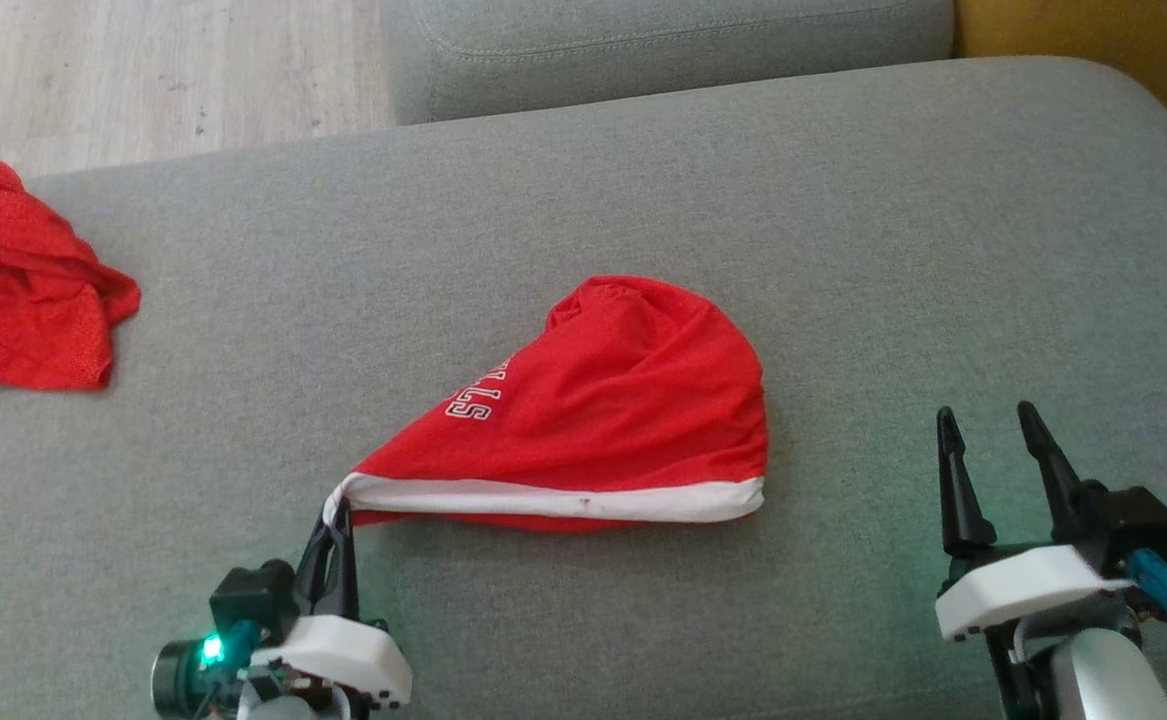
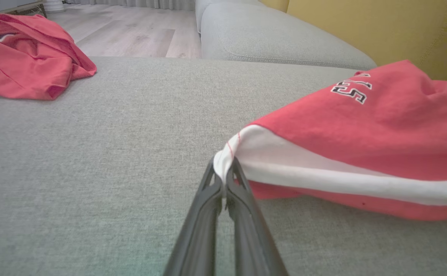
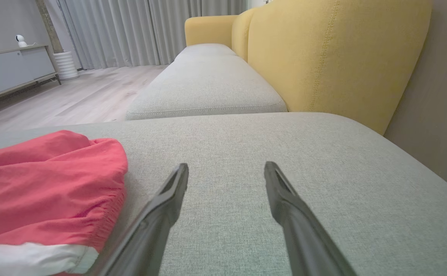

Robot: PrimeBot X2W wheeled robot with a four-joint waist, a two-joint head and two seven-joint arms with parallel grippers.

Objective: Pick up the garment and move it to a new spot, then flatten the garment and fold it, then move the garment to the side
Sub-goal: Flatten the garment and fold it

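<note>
The garment (image 1: pixel 603 410) is a red mesh piece with a white band along its near edge and white lettering, bunched into a rounded heap in the middle of the grey cushion. My left gripper (image 1: pixel 339 508) is shut on the left corner of the white band; in the left wrist view the fingertips pinch the garment (image 2: pixel 346 130) at that corner, left gripper (image 2: pixel 223 174). My right gripper (image 1: pixel 985 424) stands open above bare cushion, to the right of the garment and apart from it. In the right wrist view the right gripper (image 3: pixel 226 172) is spread wide, with the garment (image 3: pixel 47 184) at the lower left.
A second red garment (image 1: pixel 23 280) lies crumpled at the far left edge of the grey cushion (image 1: pixel 943 250), seen also as the red garment (image 2: pixel 24 57). Another grey cushion (image 1: pixel 663 50) and wooden floor (image 1: pixel 143 70) lie beyond. A yellow sofa back (image 3: pixel 334 57) rises at the right.
</note>
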